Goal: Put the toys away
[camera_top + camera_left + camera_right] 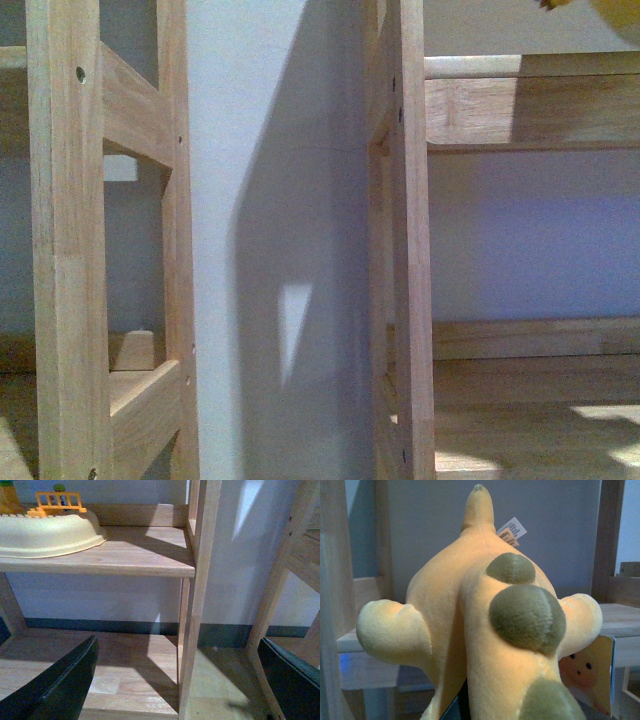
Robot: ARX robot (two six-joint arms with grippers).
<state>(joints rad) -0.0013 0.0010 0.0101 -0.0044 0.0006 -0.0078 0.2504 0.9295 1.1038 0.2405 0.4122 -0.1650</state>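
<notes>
Plush animal (485, 625) fills my right wrist camera, hard against my right gripper, whose grip I cannot tell.

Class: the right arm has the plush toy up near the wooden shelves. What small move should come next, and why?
Probably carry the plush toy a little forward over the right-hand shelf board before lowering. The toy fills the right wrist view, seemingly held from below, and only a yellow edge of it shows at the front view's top corner, so it does not yet look placed on a shelf.
</notes>
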